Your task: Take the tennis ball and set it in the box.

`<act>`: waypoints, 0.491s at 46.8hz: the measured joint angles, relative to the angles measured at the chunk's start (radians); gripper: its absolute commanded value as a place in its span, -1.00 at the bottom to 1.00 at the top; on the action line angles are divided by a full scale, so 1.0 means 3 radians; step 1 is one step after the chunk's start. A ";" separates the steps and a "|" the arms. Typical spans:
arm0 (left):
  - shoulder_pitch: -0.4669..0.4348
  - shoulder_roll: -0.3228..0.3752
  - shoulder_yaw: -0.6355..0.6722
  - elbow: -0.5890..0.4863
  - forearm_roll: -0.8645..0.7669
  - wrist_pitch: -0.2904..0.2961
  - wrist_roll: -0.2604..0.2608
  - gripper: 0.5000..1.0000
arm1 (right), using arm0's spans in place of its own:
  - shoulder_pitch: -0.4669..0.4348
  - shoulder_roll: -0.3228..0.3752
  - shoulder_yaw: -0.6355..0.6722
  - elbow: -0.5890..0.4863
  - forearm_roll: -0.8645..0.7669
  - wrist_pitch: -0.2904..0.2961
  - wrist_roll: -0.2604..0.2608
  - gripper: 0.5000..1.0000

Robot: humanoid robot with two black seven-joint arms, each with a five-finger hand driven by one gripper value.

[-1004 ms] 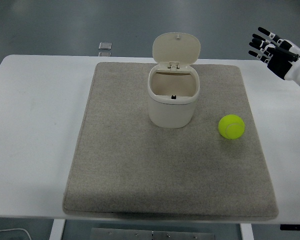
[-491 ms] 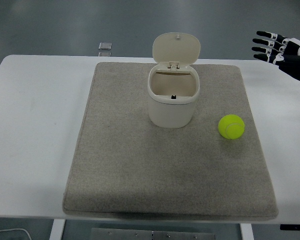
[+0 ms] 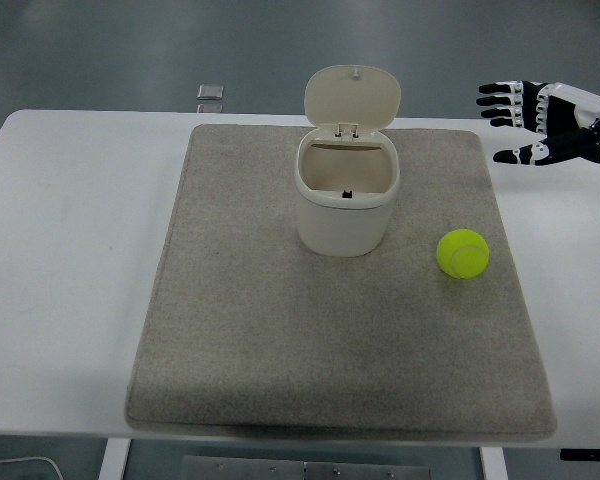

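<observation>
A yellow-green tennis ball point(image 3: 464, 254) lies on the grey mat point(image 3: 250, 330), right of the cream box point(image 3: 345, 205). The box stands upright near the mat's far middle with its hinged lid point(image 3: 352, 97) tipped up and back, so the inside shows. My right hand point(image 3: 525, 120) hovers at the far right, above and behind the ball, fingers spread and pointing left, holding nothing. It is well apart from the ball. The left arm does not show.
The mat covers most of the white table point(image 3: 70, 260). A small grey square object point(image 3: 211, 93) sits on the floor beyond the table's far edge, left of the box. Bare table lies on both sides of the mat.
My right hand has moved left into the picture and turned, its fingers now pointing left with the thumb below. Ball and box have stayed put.
</observation>
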 measured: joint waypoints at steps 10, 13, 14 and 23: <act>0.0000 0.0000 -0.0001 0.0000 0.0000 0.0000 0.0000 0.97 | -0.0030 -0.0085 -0.0009 0.0265 -0.0658 -0.0001 0.0245 0.70; 0.0001 0.0000 0.0000 0.0000 0.0000 0.0000 0.0000 0.97 | -0.0067 -0.0107 -0.0010 0.0331 -0.0842 -0.0001 0.0279 0.70; 0.0001 0.0000 0.0000 0.0000 0.0000 0.0000 0.0000 0.97 | -0.0077 -0.0124 -0.0010 0.0359 -0.0890 -0.0001 0.0288 0.70; 0.0000 0.0000 0.0000 0.0000 0.0000 0.0000 0.0000 0.97 | -0.0201 -0.0277 -0.0037 0.0581 -0.1299 -0.0001 0.0456 0.70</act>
